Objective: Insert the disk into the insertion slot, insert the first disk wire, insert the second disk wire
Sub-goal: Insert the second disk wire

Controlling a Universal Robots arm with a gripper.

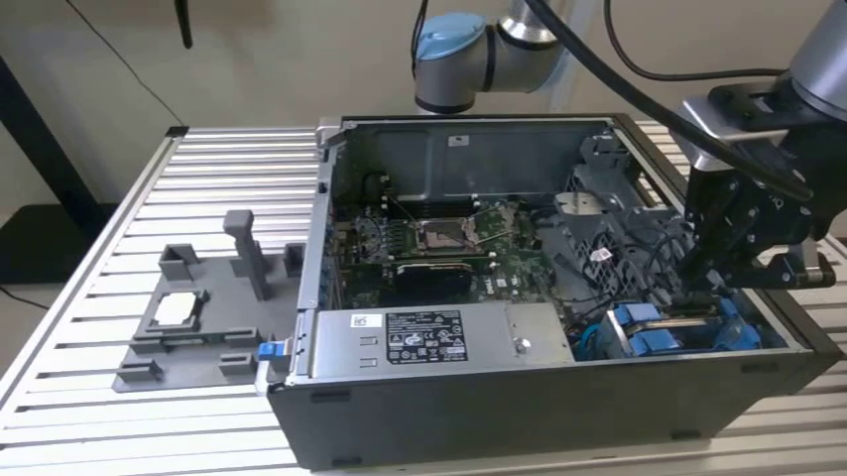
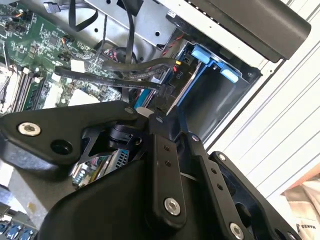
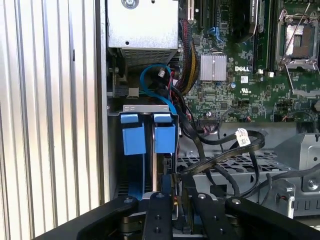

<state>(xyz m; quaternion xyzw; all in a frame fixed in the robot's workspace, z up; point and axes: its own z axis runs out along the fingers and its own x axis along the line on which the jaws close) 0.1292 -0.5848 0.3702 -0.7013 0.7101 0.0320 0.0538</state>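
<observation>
Near, at the exterior view's right: disk (image 1: 668, 329) in blue carrier, seated in insertion slot (image 1: 741, 342). Gripper (image 1: 699, 288) just above; fingers narrowed on a black wire (image 2: 120, 80). Farther: motherboard (image 1: 443, 243). Far left: fixture tray (image 1: 185, 327).

Markings: "DELL" legible on the motherboard.
Power-supply box label (image 1: 423, 335): fine print, too small to read. Motherboard (image 3: 245, 85): white maker's mark and symbols. Cable tag (image 3: 242, 136): unreadable.
</observation>
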